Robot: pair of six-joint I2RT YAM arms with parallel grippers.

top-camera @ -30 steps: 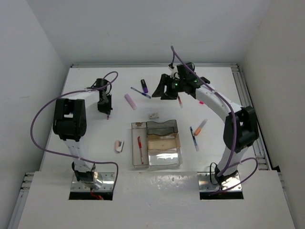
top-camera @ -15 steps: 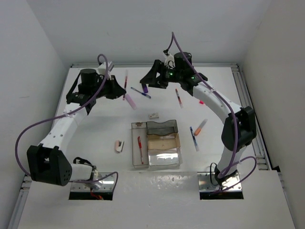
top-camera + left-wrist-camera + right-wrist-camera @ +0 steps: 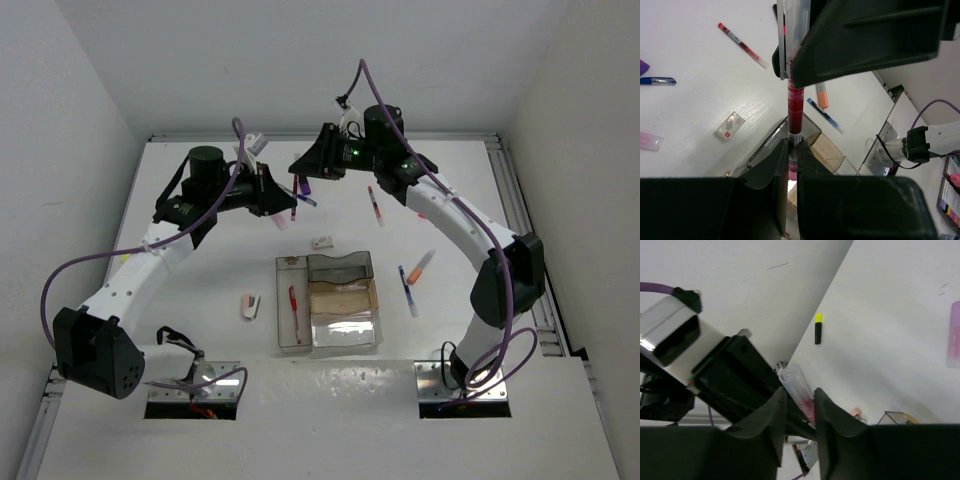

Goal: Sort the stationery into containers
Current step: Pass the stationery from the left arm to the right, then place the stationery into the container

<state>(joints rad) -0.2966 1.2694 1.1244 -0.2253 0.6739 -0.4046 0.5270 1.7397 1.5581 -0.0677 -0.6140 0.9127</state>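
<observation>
Sorting looks barely begun on the white table. Nearest the arms' bases, the cluster of containers shows one sure item, a first red pen lying lengthwise in the long narrow tray. What, if anything, lies in the clear tray, amber tray and grey tray beside it cannot be made out. Just left of the trays a pale pink eraser lies loose, and to their right a blue pen and an orange highlighter rest close together. A small white eraser sits just beyond the grey tray. Farther back, a second red pen, a second blue pen and a pink highlighter lie unsorted. Above them the two arms meet. The left gripper is clamped on one end of a third red pen, held clear of the table. The right gripper has its jaws drawn narrow about the pen's clear-capped other end; whether they pinch it cannot be told. It reads as a hand-over in mid-air. A yellow highlighter lies well apart at the left side. Most of the stationery is left to sort.
</observation>
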